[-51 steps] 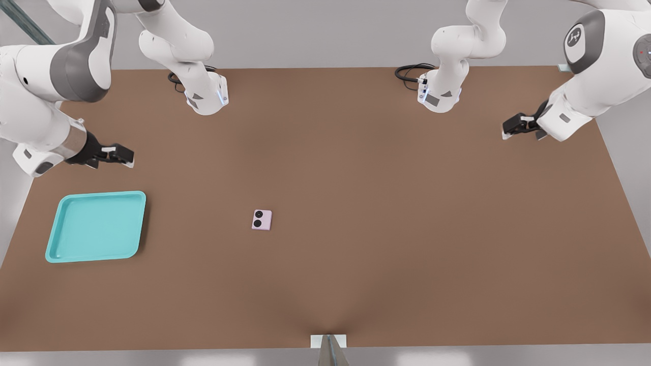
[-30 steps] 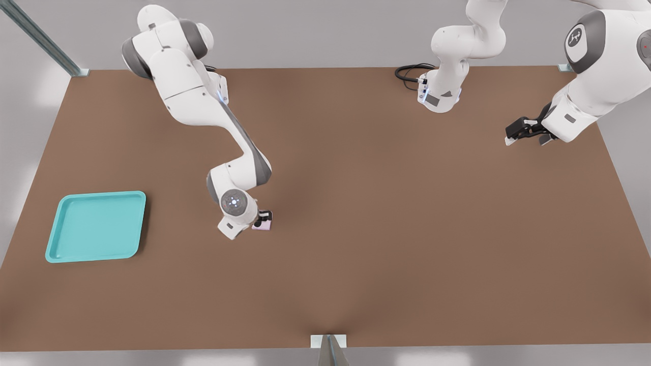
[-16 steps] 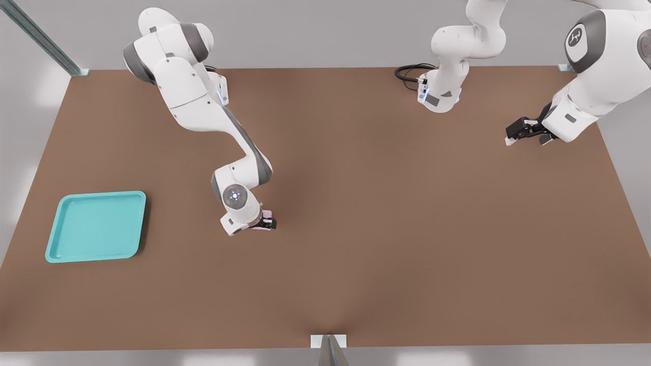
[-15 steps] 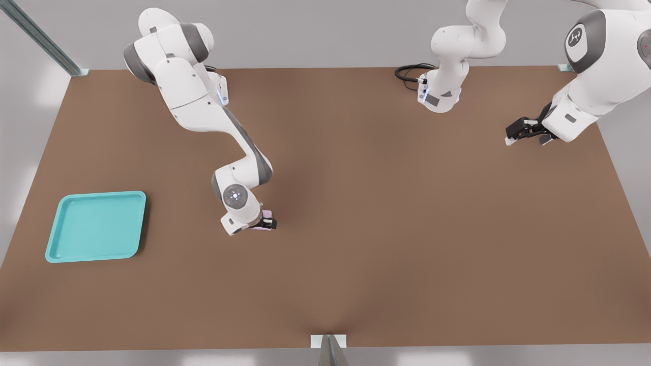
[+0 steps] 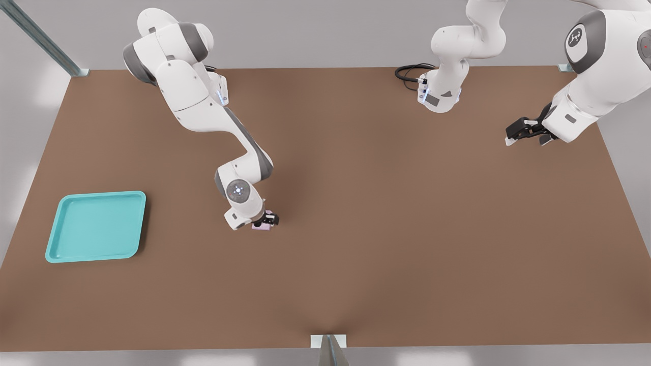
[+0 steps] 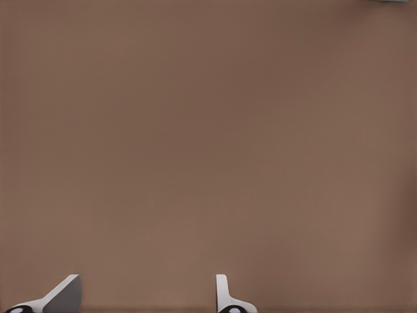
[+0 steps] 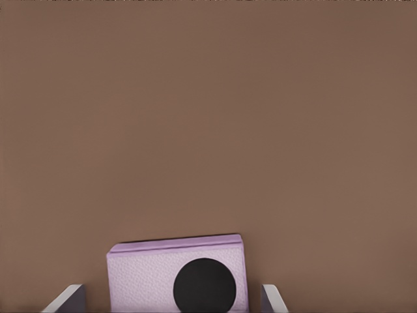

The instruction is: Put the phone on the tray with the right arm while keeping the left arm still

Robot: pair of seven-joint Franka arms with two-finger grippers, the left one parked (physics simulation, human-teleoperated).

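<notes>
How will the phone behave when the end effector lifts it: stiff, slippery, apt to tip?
The phone looks like a flat, rigid slab, so probably stiff. Its smooth-looking edges may slip. The end effector straddles it with gaps either side.

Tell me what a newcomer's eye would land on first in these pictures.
The turquoise tray stands out most, a bright patch on the brown table at the front view's left. Next comes the right arm, bent down over the table's middle with its gripper right at the small pink-lilac phone. In the right wrist view the phone sits between the two fingertips, which stand apart on either side of it.
</notes>
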